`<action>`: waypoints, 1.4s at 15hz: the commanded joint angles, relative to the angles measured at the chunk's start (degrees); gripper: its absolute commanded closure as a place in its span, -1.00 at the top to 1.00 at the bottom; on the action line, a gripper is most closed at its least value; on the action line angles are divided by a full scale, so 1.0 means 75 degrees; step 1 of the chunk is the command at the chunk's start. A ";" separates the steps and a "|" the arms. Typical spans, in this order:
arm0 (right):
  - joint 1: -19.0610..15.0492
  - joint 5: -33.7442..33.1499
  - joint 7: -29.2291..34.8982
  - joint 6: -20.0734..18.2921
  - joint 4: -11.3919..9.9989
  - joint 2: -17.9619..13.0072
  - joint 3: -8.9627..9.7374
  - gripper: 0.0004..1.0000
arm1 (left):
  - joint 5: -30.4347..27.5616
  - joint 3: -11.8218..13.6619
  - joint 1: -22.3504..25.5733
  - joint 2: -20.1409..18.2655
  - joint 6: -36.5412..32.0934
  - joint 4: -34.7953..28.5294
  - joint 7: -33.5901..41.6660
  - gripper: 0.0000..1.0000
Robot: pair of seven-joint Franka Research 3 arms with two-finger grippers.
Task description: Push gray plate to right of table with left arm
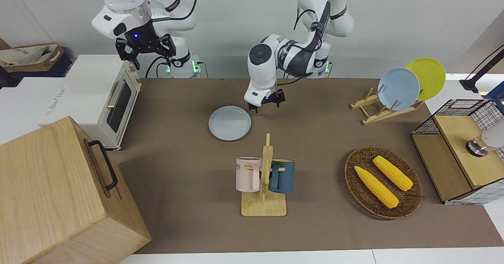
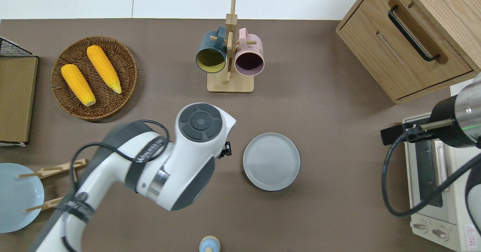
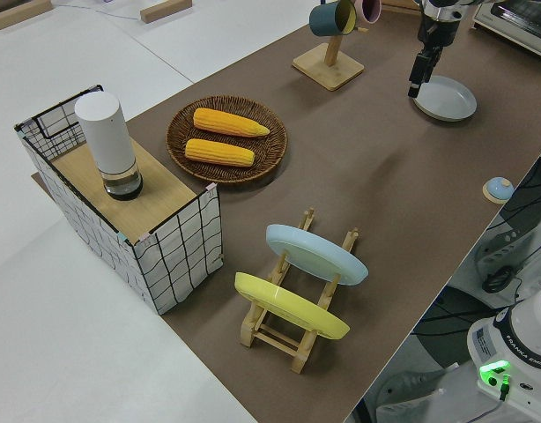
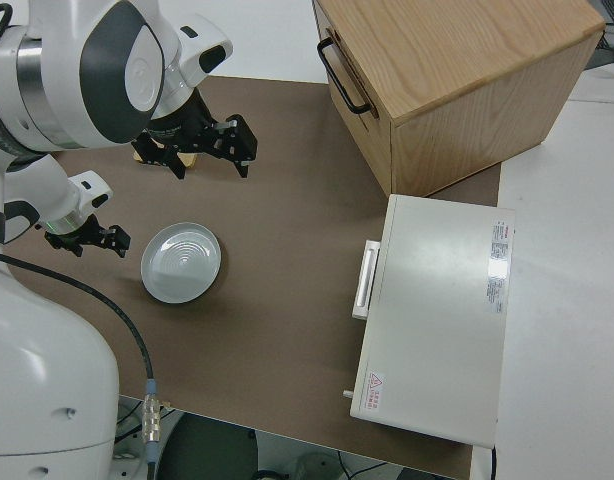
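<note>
The gray plate [image 1: 229,122] lies flat on the brown table [image 1: 177,157], about midway along it and nearer to the robots than the mug rack; it also shows in the overhead view [image 2: 271,161] and the right side view [image 4: 181,262]. My left gripper [image 1: 265,103] is open and empty. It hangs well above the mat beside the plate, toward the left arm's end, and does not touch the plate. In the overhead view the arm's wrist hides most of it. My right gripper [image 1: 145,55] is open and parked.
A mug rack [image 1: 264,177] with a pink and a blue mug stands farther from the robots than the plate. A toaster oven [image 1: 106,98] and a wooden cabinet [image 1: 59,193] fill the right arm's end. A corn basket [image 1: 382,182], a plate rack [image 1: 397,89] and a wire box [image 1: 456,154] stand at the left arm's end.
</note>
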 commanded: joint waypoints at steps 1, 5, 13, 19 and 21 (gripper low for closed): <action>-0.0151 0.0044 0.0099 -0.0119 0.0066 -0.0022 0.0117 0.97 | -0.0125 -0.0042 0.0997 -0.0807 -0.0556 -0.0043 0.0944 1.00; -0.0151 0.0033 0.0099 -0.0119 0.0066 -0.0022 0.0128 0.97 | -0.0172 -0.0042 0.2217 -0.1043 -0.1447 0.0495 0.2224 1.00; -0.0151 0.0033 0.0099 -0.0119 0.0066 -0.0022 0.0128 0.97 | -0.0792 -0.0041 0.3343 -0.0996 -0.1870 0.1445 0.3374 1.00; -0.0151 0.0044 0.0099 -0.0119 0.0066 -0.0022 0.0117 0.97 | -0.0747 -0.0041 0.3379 -0.1008 -0.1928 0.1551 0.4265 1.00; -0.0151 0.0033 0.0099 -0.0119 0.0066 -0.0022 0.0117 0.97 | -0.0735 -0.0053 0.3402 -0.0938 -0.1928 0.1574 0.4289 1.00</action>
